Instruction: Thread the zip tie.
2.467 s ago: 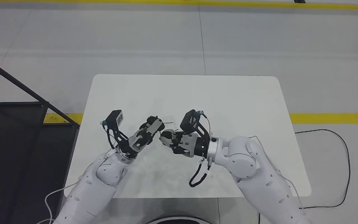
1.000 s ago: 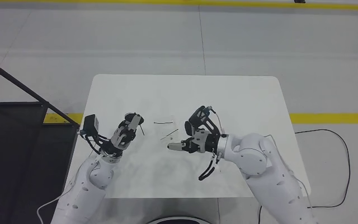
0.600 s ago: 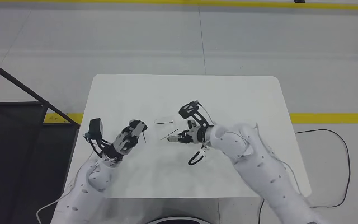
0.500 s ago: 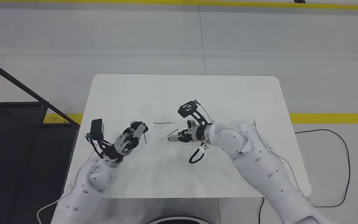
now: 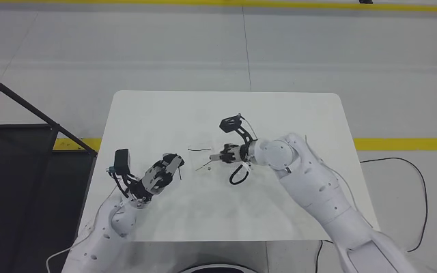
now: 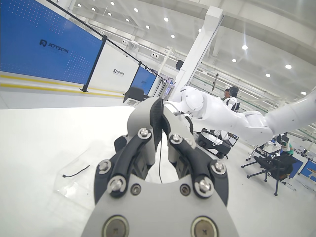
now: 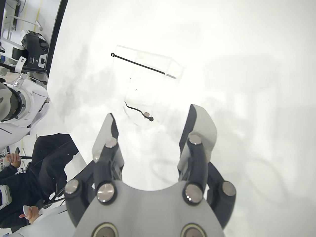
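While the left gripper (image 6: 161, 117) clamps a thin zip tie (image 6: 160, 159) between closed pads, the right gripper (image 7: 152, 112) hangs with jaws wide apart, holding nothing.
Left gripper sits over the near-left of the table (image 5: 287, 116), angled up and right; right gripper points left over its centre. A curled black strand (image 7: 137, 110) lies just ahead of its fingertips, a straight zip tie (image 7: 143, 65) beyond on a clear sheet (image 7: 174, 63).

Black zip tie (image 7: 142, 66) lies straight on table (image 7: 246, 38); curled tie (image 7: 137, 110) near it; I think left gripper (image 6: 160, 109) pinches a third tie (image 6: 160, 159).
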Motion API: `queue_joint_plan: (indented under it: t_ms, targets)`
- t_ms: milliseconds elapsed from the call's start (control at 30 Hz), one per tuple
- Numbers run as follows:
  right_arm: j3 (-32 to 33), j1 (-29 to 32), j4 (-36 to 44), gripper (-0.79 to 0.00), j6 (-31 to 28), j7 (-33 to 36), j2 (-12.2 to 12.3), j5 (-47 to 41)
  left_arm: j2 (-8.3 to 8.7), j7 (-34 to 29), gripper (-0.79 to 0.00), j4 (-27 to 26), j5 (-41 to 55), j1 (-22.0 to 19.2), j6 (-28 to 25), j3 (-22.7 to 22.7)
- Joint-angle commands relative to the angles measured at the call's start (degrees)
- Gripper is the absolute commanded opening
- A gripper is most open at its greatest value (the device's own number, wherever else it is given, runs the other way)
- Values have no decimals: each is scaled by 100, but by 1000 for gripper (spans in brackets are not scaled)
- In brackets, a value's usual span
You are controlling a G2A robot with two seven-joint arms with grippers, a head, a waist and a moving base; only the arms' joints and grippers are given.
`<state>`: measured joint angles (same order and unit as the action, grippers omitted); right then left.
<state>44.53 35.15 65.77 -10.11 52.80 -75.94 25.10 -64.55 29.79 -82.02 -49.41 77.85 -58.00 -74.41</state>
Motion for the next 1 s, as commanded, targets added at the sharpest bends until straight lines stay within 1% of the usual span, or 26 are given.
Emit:
queue_joint_plan:
  t_ms: [0,67,233,433,500,567,600,633,767,833,967]
  targets:
    - [-36,-42,-103,-443,-43,-11,-27,-28,17,66,-785,38,0,-16,0,20]
    - [-64,-79,-186,-477,-76,-9,-53,-54,34,111,-785,82,7,-51,0,34]
    - [-117,-136,-321,-508,-146,30,-100,-92,65,203,-785,171,38,-107,0,97]
    - [-139,-166,-403,-566,-220,56,-135,-112,94,309,-785,231,32,-143,0,136]
    - [-138,-163,-405,-606,-241,58,-141,-107,101,345,-785,254,41,-148,0,149]
    - [-132,-162,-398,-625,-257,68,-144,-98,107,369,-785,280,37,-166,0,157]
    - [-129,-156,-390,-677,-255,66,-145,-89,110,379,-785,296,42,-175,0,165]
    - [-125,-149,-379,-711,-259,66,-146,-85,112,384,-785,307,44,-185,0,172]
    - [-80,-110,-313,-745,-280,43,-140,-84,121,411,-785,341,55,-207,0,202]
    - [-31,-78,-256,-782,-310,17,-128,-90,125,425,-785,352,47,-215,0,208]
    - [133,52,-72,-785,-367,-49,-80,-177,128,451,-785,377,48,-229,0,221]
